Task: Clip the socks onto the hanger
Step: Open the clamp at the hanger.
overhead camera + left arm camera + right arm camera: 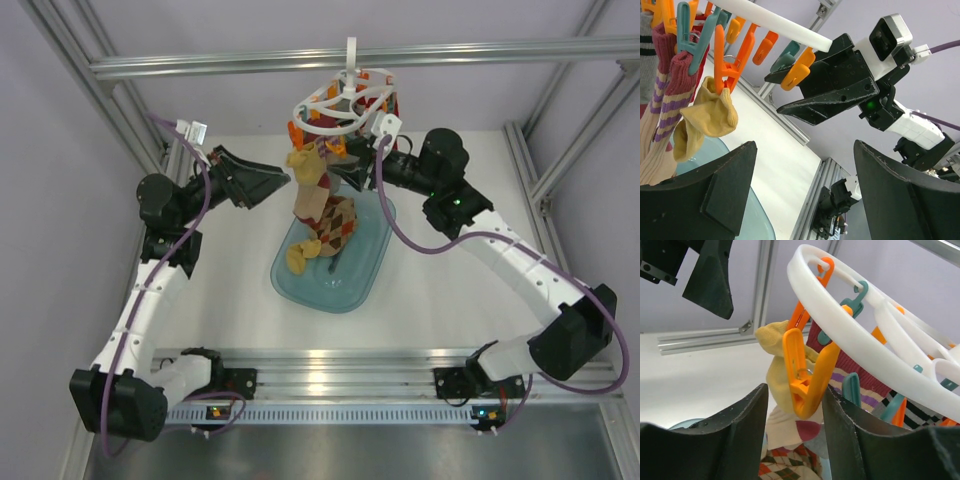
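Your left gripper [805, 150] — jaws wide, holding nothing. Mustard-yellow fabric sock [710, 117] hangs upper left of frame, above finger at lower left, dangling from white plastic ring hanger [840, 325]. Your right gripper [796, 390] — narrow gap, orange plastic clip [805, 375] between fingers; can't tell if gripped.

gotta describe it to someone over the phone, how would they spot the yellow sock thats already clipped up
Find the overhead metal bar; a white round hanger hooks onto it. On the hanger's left side, an orange clip pinches the yellow sock. It is short, plain and bunched, while the socks beside it are long with purple stripes.
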`<state>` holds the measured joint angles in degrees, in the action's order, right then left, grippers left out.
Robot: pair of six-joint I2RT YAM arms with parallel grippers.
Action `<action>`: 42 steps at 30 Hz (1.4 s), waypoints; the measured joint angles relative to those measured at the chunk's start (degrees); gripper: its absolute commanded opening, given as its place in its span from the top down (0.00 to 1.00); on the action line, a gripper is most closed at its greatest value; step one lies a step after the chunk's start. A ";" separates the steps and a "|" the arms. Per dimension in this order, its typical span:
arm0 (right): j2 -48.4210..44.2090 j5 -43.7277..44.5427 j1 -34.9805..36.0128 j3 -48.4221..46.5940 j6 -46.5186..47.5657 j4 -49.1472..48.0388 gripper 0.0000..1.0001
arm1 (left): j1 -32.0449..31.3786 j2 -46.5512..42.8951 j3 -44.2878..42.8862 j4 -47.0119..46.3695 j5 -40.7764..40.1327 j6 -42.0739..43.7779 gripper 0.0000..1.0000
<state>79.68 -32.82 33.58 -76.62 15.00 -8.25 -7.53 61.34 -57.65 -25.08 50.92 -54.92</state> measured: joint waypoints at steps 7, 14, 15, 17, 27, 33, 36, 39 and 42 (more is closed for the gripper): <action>0.13 -1.77 0.00 -0.31 -2.89 0.74 0.69 | -0.02 0.11 -0.55 -0.70 0.37 -0.24 0.18; 0.13 0.39 0.42 -0.31 -5.97 0.63 1.00 | -1.49 1.84 -2.67 -2.01 -0.72 -0.46 0.20; 0.13 1.46 0.72 -0.31 -6.47 0.61 1.00 | -1.92 1.97 -2.95 -1.92 -1.33 -0.04 0.21; 0.13 3.15 1.31 -0.31 -7.19 0.50 1.00 | -2.99 2.29 -3.96 -0.87 -3.10 1.95 0.23; 0.11 11.93 5.11 1.86 -7.61 -2.19 1.00 | -11.50 3.65 -13.97 11.26 -17.66 17.40 0.25; 0.04 15.34 6.54 2.01 -7.19 -2.91 1.00 | -15.67 7.41 -18.01 19.32 -24.02 22.62 0.25; -0.11 16.70 7.04 2.27 -7.04 -3.13 1.00 | -17.27 8.63 -18.38 22.82 -26.97 23.91 0.26; -0.33 17.79 7.58 2.95 -6.64 -3.69 1.00 | -18.88 9.35 -18.49 25.42 -29.99 24.90 0.26; -0.44 18.78 8.09 3.32 -6.16 -4.35 1.00 | -20.02 9.84 -18.60 26.49 -31.78 25.16 0.26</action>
<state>79.24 -14.04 41.67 -73.30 8.84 -12.60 -27.55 71.18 -76.25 1.41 19.14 -29.76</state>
